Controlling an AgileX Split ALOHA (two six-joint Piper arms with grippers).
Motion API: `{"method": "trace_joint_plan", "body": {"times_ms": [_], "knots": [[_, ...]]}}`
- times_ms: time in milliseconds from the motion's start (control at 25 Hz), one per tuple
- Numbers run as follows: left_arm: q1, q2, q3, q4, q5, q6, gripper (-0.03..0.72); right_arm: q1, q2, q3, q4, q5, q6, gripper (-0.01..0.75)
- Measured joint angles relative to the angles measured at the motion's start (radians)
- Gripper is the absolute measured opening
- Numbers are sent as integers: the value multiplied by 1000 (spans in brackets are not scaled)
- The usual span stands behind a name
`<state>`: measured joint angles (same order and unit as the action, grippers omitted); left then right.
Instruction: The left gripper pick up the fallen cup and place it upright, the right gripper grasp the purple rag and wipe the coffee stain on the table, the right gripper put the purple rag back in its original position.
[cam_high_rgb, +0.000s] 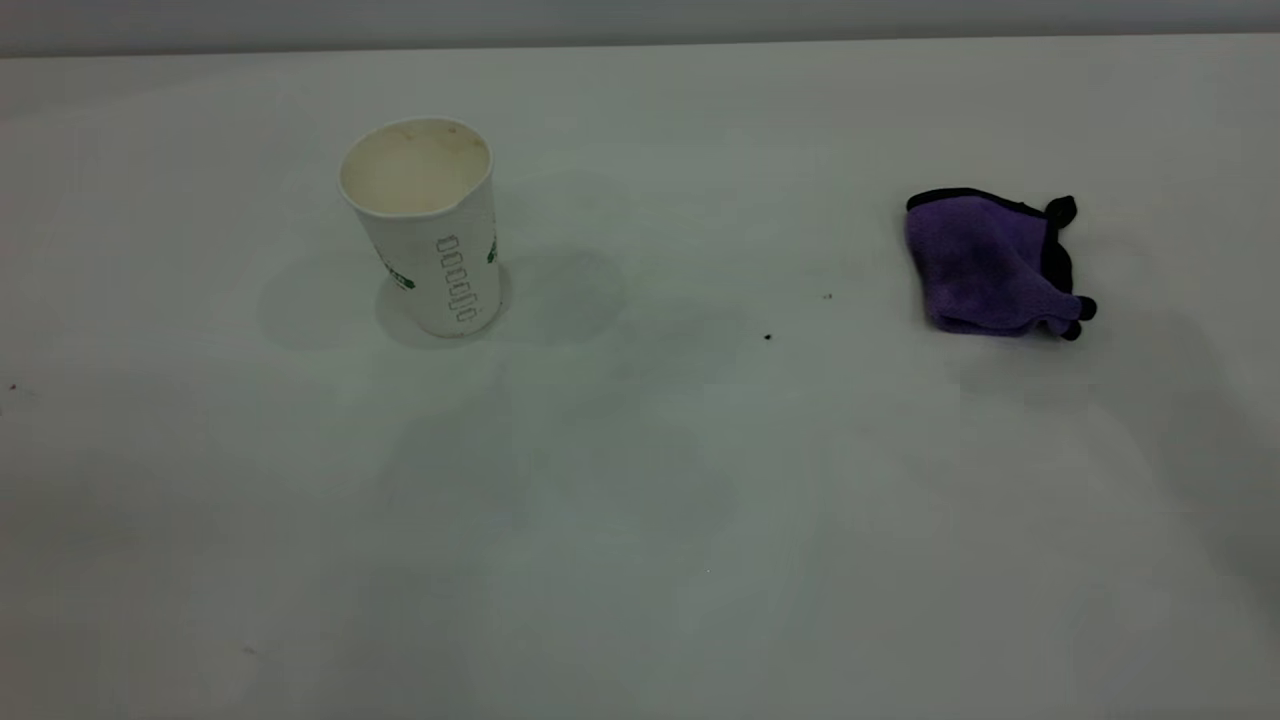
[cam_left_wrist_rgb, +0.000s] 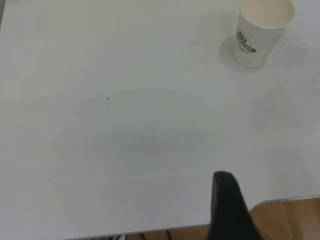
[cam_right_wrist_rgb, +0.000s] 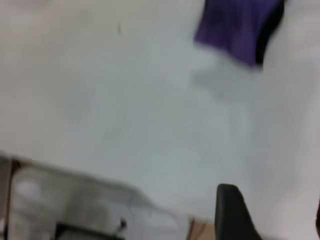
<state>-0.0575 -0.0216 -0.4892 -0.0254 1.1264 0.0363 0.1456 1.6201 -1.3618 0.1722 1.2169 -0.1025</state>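
exterior view had the paper cup (cam_high_rgb: 428, 225) standing upright at the left of the table (cam_high_rgb: 640, 520), mouth up, well apart from the purple rag (cam_high_rgb: 990, 265), which lay bunched at the right with its black loop toward the far corner. between them sat only a tiny dark speck (cam_high_rgb: 768, 337) and a fainter one beyond it; no glossy coffee stain showed, so the wipe looked done, as a judgement. neither arm appeared in that view.

left wrist view caught the cup (cam_left_wrist_rgb: 262, 30) far off from the left gripper, of which one black finger (cam_left_wrist_rgb: 227, 207) showed near the table's edge; whether its jaws stood open or closed, cannot tell. right wrist view put the rag (cam_right_wrist_rgb: 237, 27) ahead of the right gripper and clear of it, one finger (cam_right_wrist_rgb: 232, 212) in sight and a sliver of the other at the picture's edge, so the jaws looked parted and empty.

the right arm was the nearer to the rag. judged from this, nothing was left to do.
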Motion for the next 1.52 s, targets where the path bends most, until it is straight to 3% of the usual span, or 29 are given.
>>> {"method": "trace_joint_plan", "body": {"times_ms": [200, 720, 1280, 1520], "knots": [[0, 0, 0, 0, 0, 0, 474, 0, -266, 303, -39, -1, 18, 438], [0, 0, 0, 0, 0, 0, 474, 0, -824, 853, -68, -136, 70, 438], [0, 0, 0, 0, 0, 0, 474, 0, -1462, 883, -72, -92, 74, 438], [0, 0, 0, 0, 0, 0, 474, -87, -1609, 883, -71, -79, 74, 438]]}}
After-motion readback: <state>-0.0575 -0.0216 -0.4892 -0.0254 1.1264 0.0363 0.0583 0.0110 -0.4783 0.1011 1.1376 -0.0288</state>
